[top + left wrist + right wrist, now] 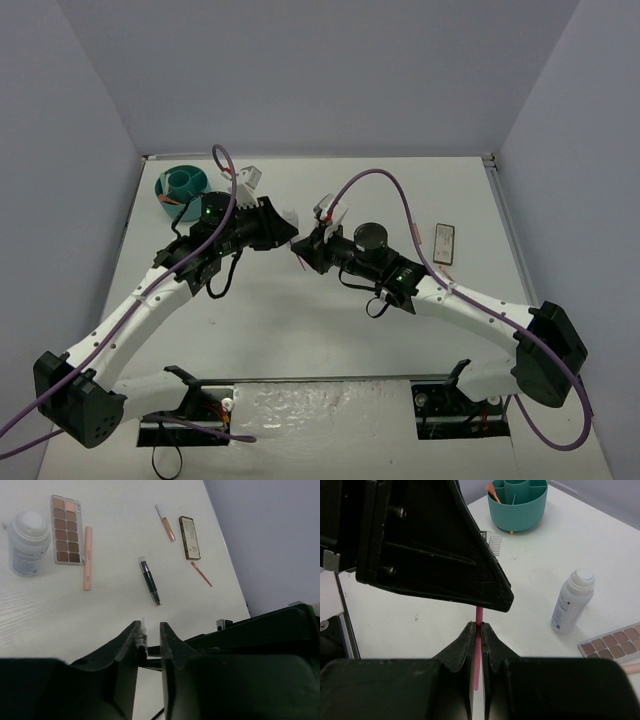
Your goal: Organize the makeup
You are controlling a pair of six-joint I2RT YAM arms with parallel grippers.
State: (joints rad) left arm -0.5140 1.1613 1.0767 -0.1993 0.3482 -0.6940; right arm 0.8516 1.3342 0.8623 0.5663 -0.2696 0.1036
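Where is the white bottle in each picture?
Top external: I cannot find it in this picture.
Left wrist: the white bottle is at the far left, near the top.
Right wrist: it stands upright, right of the middle.
Landmark: the palette of brown squares lies close beside the bottle in both wrist views.

Top view: even, diffuse overhead light. White desk (330, 320) is bright but not clipped, with only faint soft shadows under the arms (160, 300). Crinkled strip (320, 410) at the near edge throws speckled glare. Left wrist: items on the desk are sharp with short soft shadows; left fingers (125, 650) are underexposed, near black, soft-edged. Right wrist: right fingers (462, 645) and pink stick (478, 630) are blurred close to the lens; white bottle (572, 600) is crisp.
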